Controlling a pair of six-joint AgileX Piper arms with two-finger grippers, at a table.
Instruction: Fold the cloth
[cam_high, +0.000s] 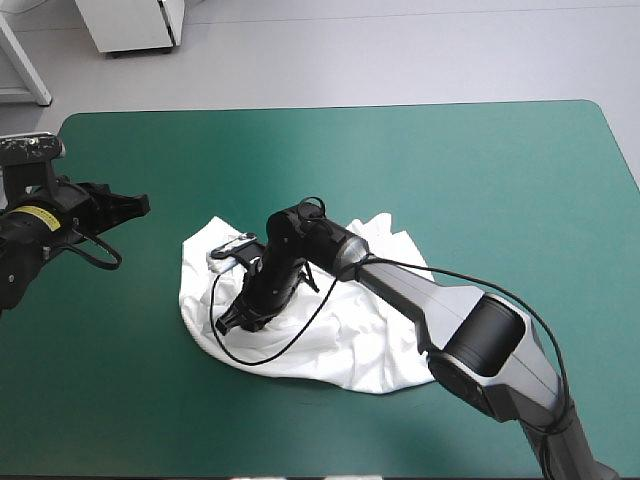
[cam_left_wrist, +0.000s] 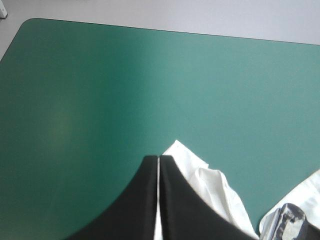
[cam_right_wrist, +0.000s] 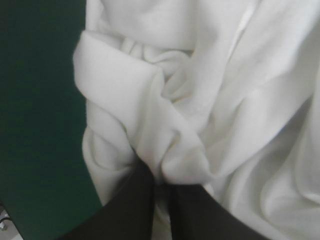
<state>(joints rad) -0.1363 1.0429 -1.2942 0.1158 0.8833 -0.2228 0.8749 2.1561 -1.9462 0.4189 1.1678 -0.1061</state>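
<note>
The right gripper (cam_right_wrist: 160, 176) is pinching a bunched fold of the T-shirt (cam_high: 350, 340), its black fingers all but together with white cloth squeezed between them. Seen from the high view, it is working at the 8 o'clock side of the crumpled heap. Its arm is reaching in from 4 o'clock across the cloth and covering part of the middle. The heap is lying on the teal-green cover (cam_high: 450, 170), a little toward 7 o'clock from the table's centre. The left gripper (cam_high: 137, 205) is hanging over bare cover at the heap's 10 o'clock, clear of the cloth. Its fingers are meeting in one pointed arch and aiming toward 3 o'clock, with the T-shirt's nearest corner showing just ahead.
</note>
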